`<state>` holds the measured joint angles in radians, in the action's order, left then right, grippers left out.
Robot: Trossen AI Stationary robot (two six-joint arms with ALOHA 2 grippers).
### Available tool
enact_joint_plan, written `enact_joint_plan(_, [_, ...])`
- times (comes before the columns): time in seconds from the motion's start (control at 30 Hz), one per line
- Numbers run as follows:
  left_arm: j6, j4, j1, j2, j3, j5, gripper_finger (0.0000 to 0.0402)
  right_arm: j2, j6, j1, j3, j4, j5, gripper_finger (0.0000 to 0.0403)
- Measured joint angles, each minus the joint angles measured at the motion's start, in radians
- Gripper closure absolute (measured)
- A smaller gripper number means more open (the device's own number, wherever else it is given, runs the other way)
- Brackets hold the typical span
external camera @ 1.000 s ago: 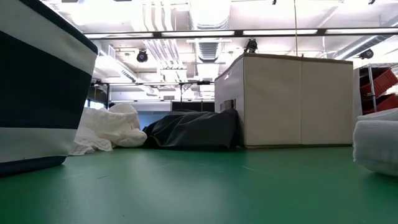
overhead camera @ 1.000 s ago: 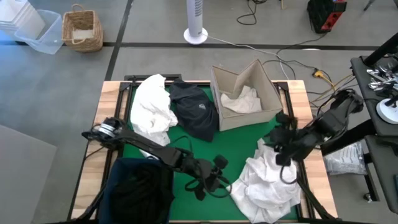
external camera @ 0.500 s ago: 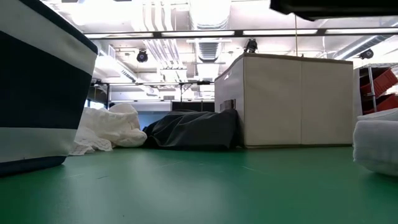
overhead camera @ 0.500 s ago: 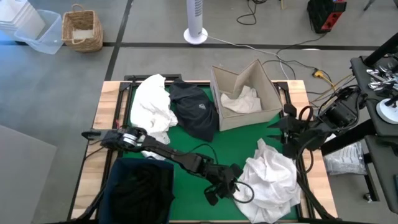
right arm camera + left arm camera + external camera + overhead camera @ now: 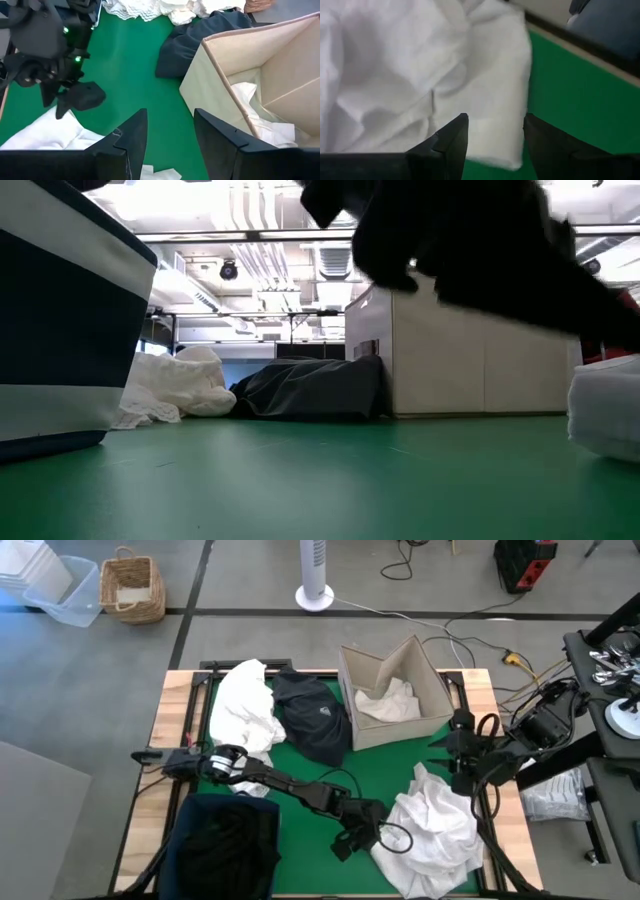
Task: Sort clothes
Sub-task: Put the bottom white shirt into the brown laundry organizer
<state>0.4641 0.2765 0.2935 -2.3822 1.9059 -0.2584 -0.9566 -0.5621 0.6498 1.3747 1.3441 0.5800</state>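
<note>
The left claw (image 5: 365,837) hovered with fingers parted and empty at the edge of the white garment heap (image 5: 435,830) on the green worktop (image 5: 375,775). The right claw (image 5: 462,755) waited just beside the heap, fingers apart, gripping nothing.

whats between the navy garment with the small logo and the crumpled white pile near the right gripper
Only bare green mat, in the high view, between the navy garment and the white pile; the beige cardboard box stands beside that stretch.
</note>
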Motion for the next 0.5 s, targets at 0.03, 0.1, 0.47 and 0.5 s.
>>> enact_joint_plan(0.03, [-0.001,-0.010,0.000,0.000,-0.008,-0.004,0.0231,0.000,-0.002,0.000,0.000,0.000,0.000,0.0246])
enact_joint_plan(0.1, [-0.006,-0.033,0.003,0.000,-0.018,-0.014,0.0230,0.000,-0.004,0.000,0.000,0.000,0.002,0.0242])
enact_joint_plan(0.47, [-0.053,-0.137,-0.006,0.000,-0.114,-0.027,0.0230,-0.002,-0.016,0.000,0.000,-0.004,0.025,0.0231])
enact_joint_plan(0.5, [-0.062,-0.160,-0.005,0.000,-0.126,-0.029,0.0230,-0.002,-0.016,0.000,0.000,-0.006,0.026,0.0232])
